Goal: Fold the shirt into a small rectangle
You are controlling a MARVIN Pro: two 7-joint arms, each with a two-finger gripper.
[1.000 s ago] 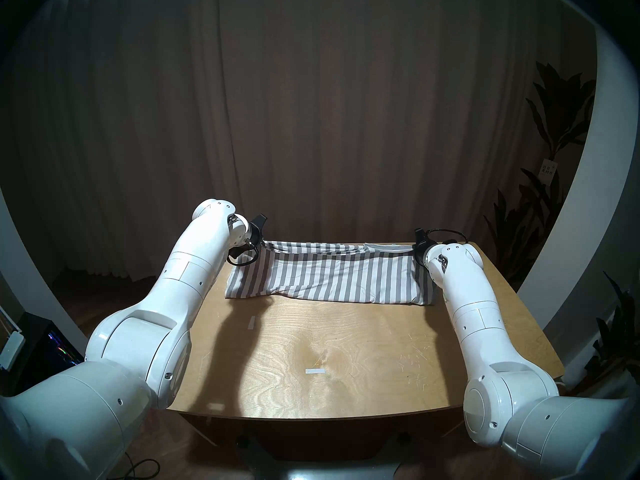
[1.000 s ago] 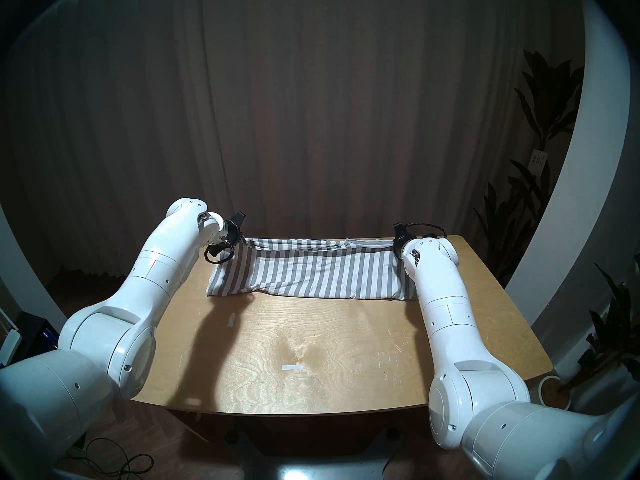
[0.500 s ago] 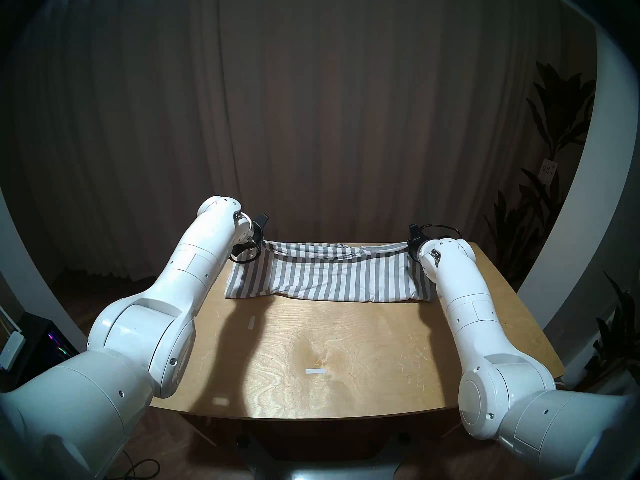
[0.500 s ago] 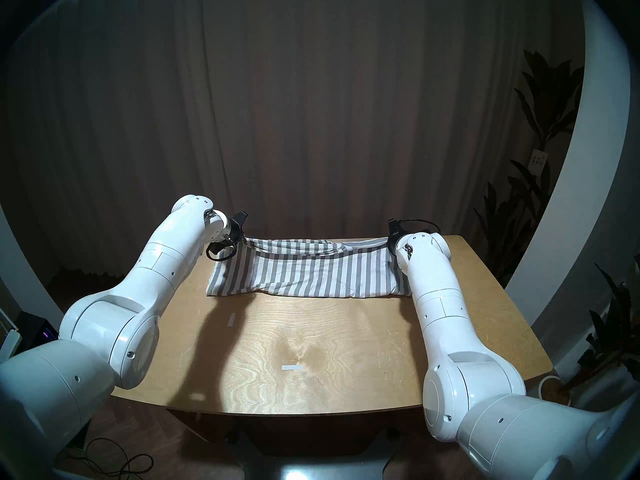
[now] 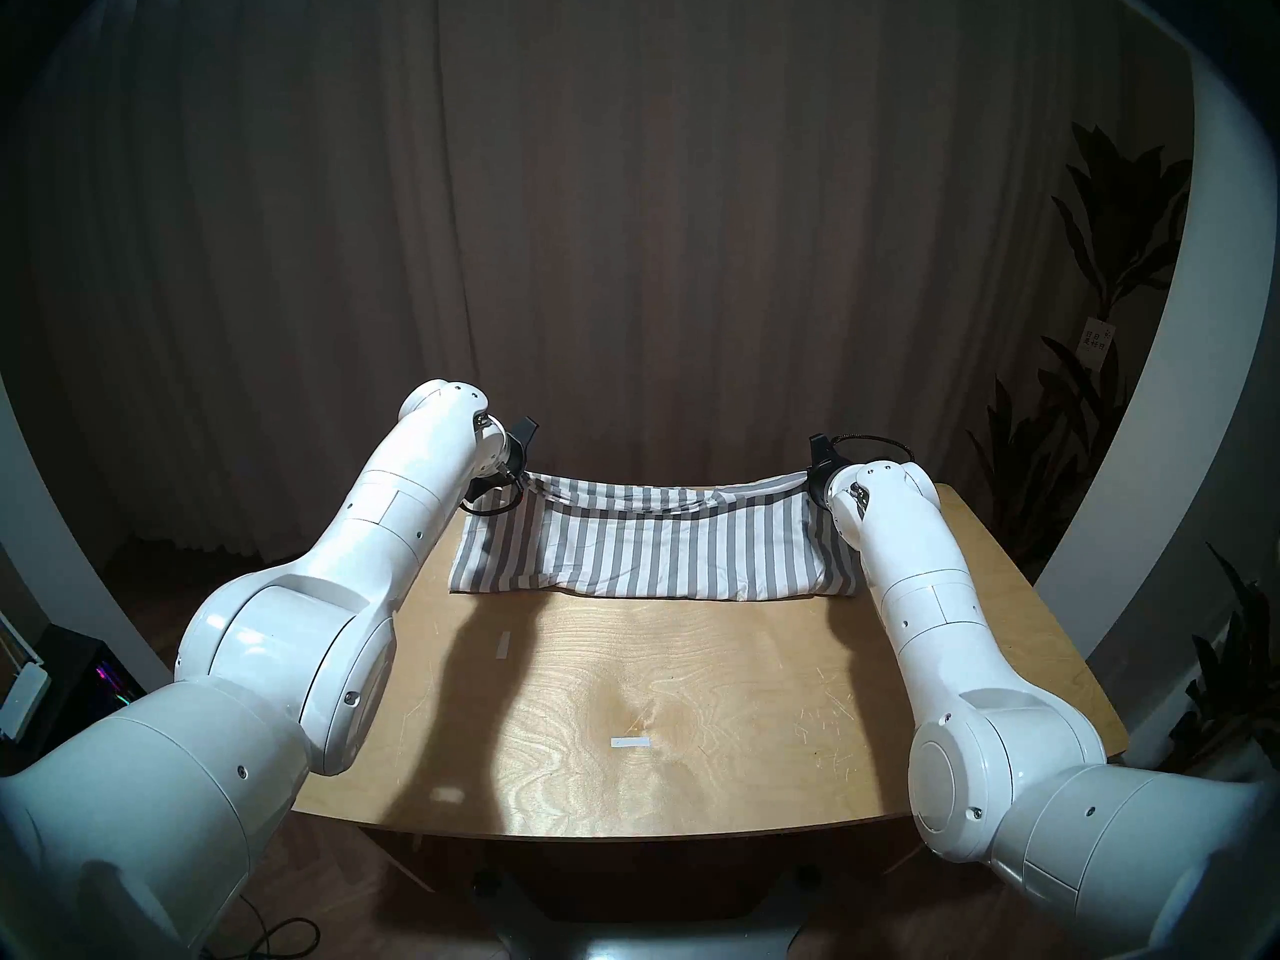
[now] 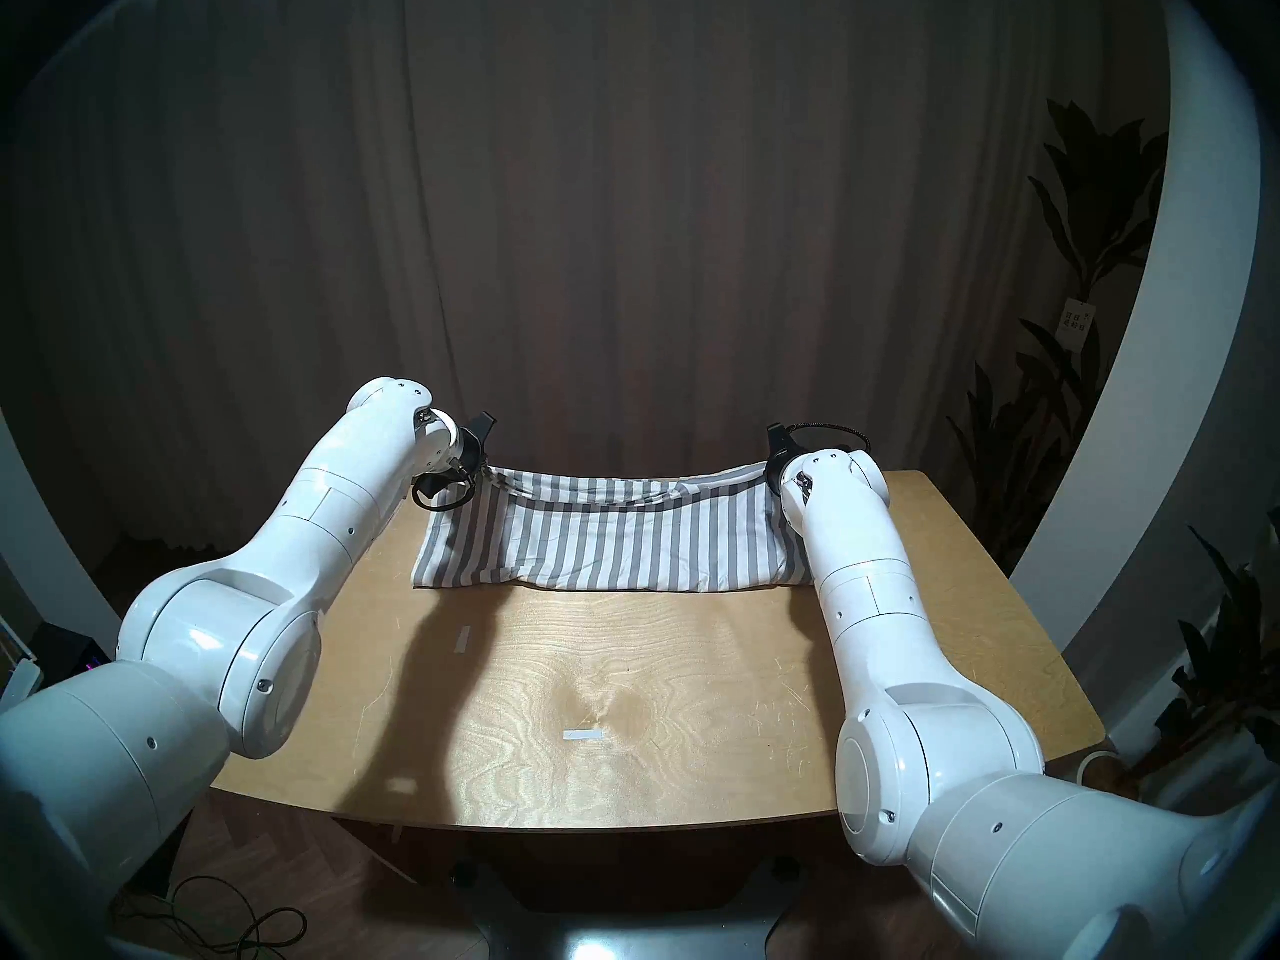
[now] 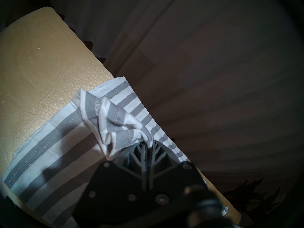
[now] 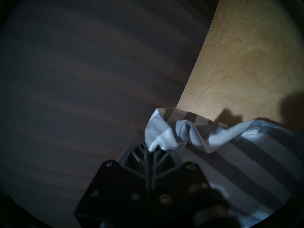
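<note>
The left hand (image 7: 148, 144) and right hand (image 8: 150, 150) are each clamped on a bunched far corner of the shirt (image 5: 658, 543), lifting that edge just off the bench (image 5: 692, 695) between them, likely to let it go soon.

Right gripper (image 5: 812, 482) fingertips: we find them pinching the shirt's far edge.
Shirt (image 5: 658, 546) right edge: covered by the forearm.
</note>
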